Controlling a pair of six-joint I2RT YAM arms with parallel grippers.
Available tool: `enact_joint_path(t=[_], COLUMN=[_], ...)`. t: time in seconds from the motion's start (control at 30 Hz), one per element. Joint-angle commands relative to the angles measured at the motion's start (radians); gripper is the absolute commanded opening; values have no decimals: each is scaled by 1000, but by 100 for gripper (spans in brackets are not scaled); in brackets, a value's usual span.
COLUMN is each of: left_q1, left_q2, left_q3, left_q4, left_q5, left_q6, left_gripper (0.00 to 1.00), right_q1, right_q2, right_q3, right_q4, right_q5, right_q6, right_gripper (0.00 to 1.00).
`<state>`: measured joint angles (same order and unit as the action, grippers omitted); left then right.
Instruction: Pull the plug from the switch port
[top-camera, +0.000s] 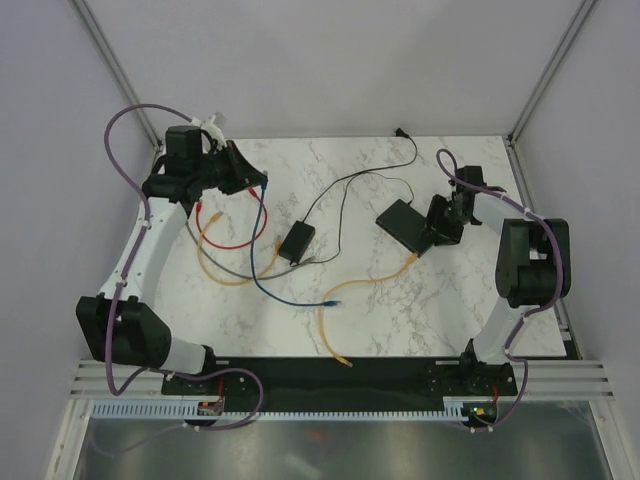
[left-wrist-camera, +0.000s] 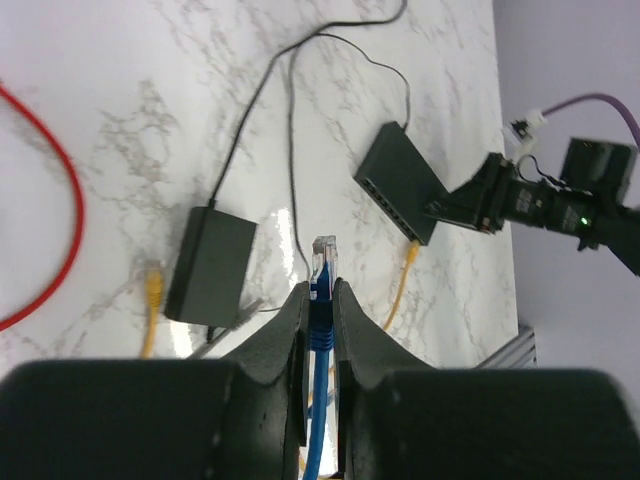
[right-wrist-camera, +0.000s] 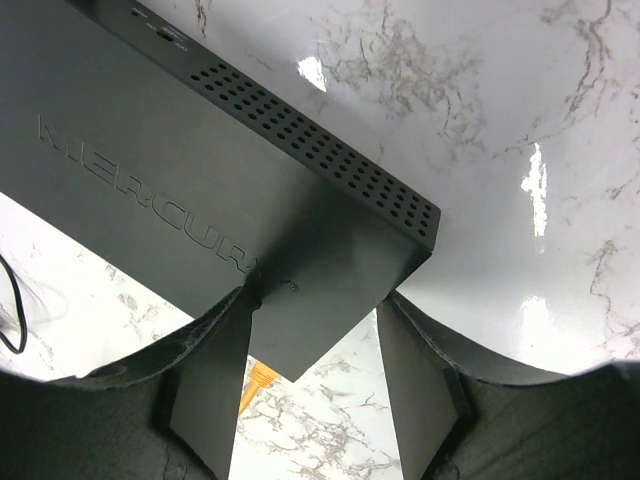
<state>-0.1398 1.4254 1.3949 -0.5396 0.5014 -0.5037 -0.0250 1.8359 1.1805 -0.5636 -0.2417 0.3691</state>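
The switch (top-camera: 403, 224) is a flat black box at the right of the marble table. It also shows in the left wrist view (left-wrist-camera: 398, 181) and the right wrist view (right-wrist-camera: 200, 170). My right gripper (top-camera: 436, 226) (right-wrist-camera: 315, 320) is part open around the switch's near corner, with a finger on either side of it. A yellow cable (top-camera: 400, 268) (left-wrist-camera: 402, 285) still runs into the switch's socket edge. My left gripper (top-camera: 258, 182) (left-wrist-camera: 322, 288) is at the far left, well away from the switch. It is shut on a blue cable's plug (left-wrist-camera: 323, 262), which hangs free in the air.
A black power brick (top-camera: 297, 241) (left-wrist-camera: 210, 263) with a thin black cord lies mid-table. Red (top-camera: 228, 240), yellow (top-camera: 222, 278) and grey cables loop at the left. The blue cable (top-camera: 290, 296) trails across the middle. The free end of the switch's yellow cable (top-camera: 328, 335) lies near the front edge.
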Motion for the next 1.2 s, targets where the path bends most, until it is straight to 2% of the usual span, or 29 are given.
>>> enact_joint_path(t=[0.0,0.17,0.33,0.43,0.6,0.97,1.03,1.13,1.17], left_q1=[75,212,272,307,327,387,387,388,385], left_q2=[0,84,211,268,374,575,599,595,593], left_q3=[-23,-42,-50,-42,42,213,243,245,250], left_q4=[-14,-8,38,67,73,63,47,20,-8], left_q5=[-60,-78,-141,-136,-195,-130,-109,-156,-171], left_q6=[59,86,160,146,183,151,165,166,165], left_gripper=[2,2,2,2,2,2,2,2,6], right_q1=[19,53,62,65,65,66,66,66,65], right_q2=[25,3,-9,-13,-41,-90,-93,-98,-99], right_q3=[-32,-38,-47,-45,-62,-90,-90,-88,-87], right_q4=[-21,-35,-41,-48,-56,-70,-71,-79,-79], right_q5=[107,104,104,107,116,114,117,113,113], right_q6=[-38,-38,-39,-44,-53,-58,-58,-59,-59], right_gripper=[61,61,62,62,63,64,64,64,64])
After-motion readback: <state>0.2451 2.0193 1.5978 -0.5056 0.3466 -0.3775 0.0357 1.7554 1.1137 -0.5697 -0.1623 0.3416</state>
